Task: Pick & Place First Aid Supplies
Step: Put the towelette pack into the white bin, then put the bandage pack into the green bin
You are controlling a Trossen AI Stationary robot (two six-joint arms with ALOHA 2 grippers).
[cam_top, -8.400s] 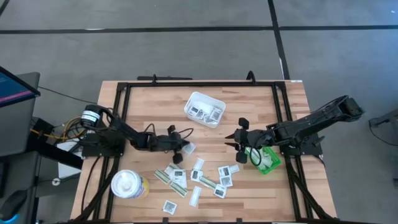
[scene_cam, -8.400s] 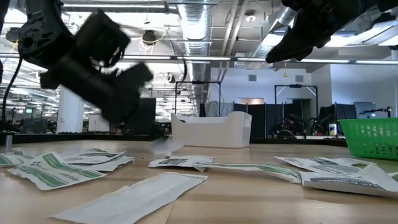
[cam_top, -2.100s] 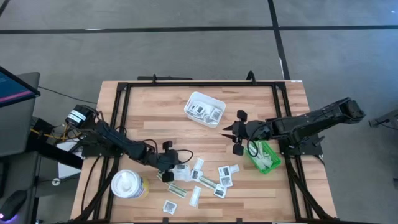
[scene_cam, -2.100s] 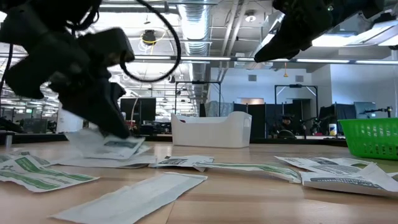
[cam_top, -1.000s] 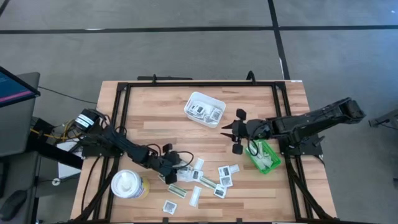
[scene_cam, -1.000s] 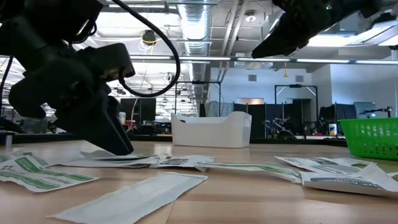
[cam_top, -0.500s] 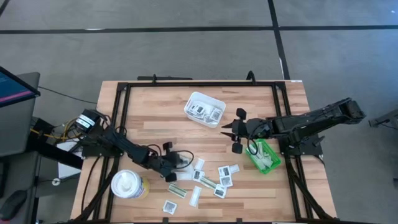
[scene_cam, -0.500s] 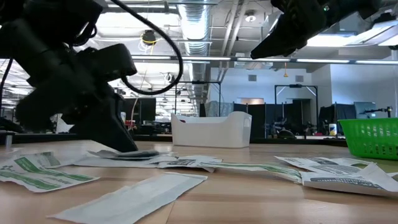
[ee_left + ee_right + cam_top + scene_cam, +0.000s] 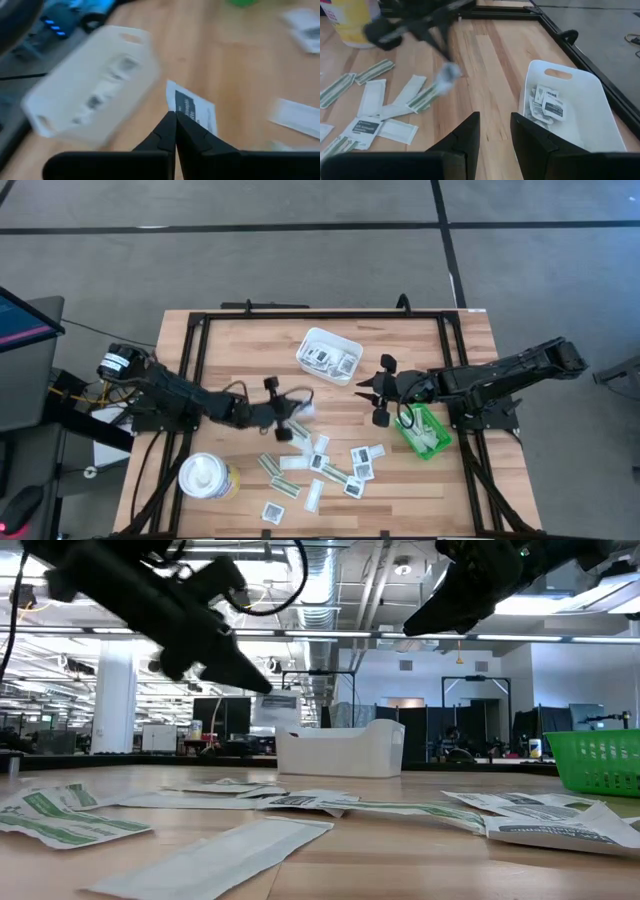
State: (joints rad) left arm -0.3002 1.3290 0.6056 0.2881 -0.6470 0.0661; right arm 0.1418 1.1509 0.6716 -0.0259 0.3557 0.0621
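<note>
Many small flat packets (image 9: 322, 465), square white ones and narrow white-and-olive strips, lie scattered on the near half of the table. My left gripper (image 9: 294, 417) hovers above the pile's far edge, shut on one square white packet with dark print (image 9: 195, 109). In the low view this packet (image 9: 276, 703) hangs well above the wood. The white tray (image 9: 328, 352) beyond it holds a few packets. My right gripper (image 9: 368, 393) waits open in the air between the tray and the green bin (image 9: 425, 432). My left gripper pinches the square packet between its two fingertips (image 9: 172, 125) at the packet's near edge (image 9: 178, 109). The fingers slant down toward the tray's side. The packet is lifted clear of the table and sticks out past the fingertips.
A white-and-yellow canister (image 9: 207, 477) stands near the table's near-left corner. The green bin sits at the right edge with white items inside. A black frame (image 9: 320, 316) runs around the tabletop. Bare wood lies between the pile and the tray.
My left gripper has risen from the pile, staying shut. The square packet it pinched came up off the table with it. The right arm kept still.
</note>
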